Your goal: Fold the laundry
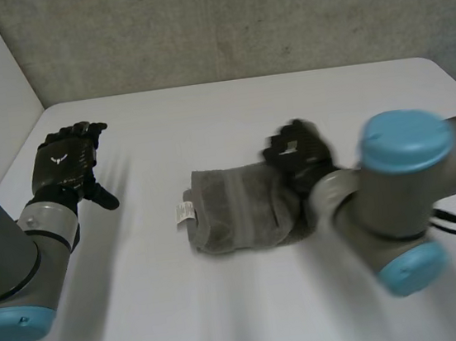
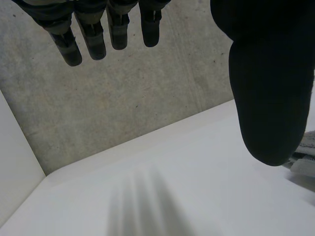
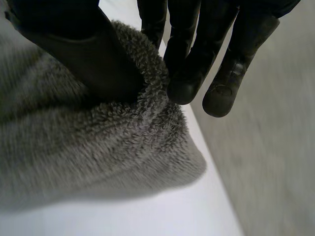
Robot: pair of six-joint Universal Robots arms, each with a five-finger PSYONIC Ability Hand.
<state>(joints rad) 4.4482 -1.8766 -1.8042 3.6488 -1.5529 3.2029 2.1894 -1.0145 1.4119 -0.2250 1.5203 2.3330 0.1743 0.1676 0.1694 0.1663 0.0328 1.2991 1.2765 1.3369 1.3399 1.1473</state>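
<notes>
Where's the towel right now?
In the head view the towel lies at the middle of the table, its right end pinched by the right hand; the left hand is apart, far left.

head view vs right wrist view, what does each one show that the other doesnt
Head view adds the left hand, fingers straight, away from the folded grey towel, and the towel's white label. Right wrist view adds the right hand pinching the towel's edge between thumb and fingers. Both show towel, right hand and white table.
</notes>
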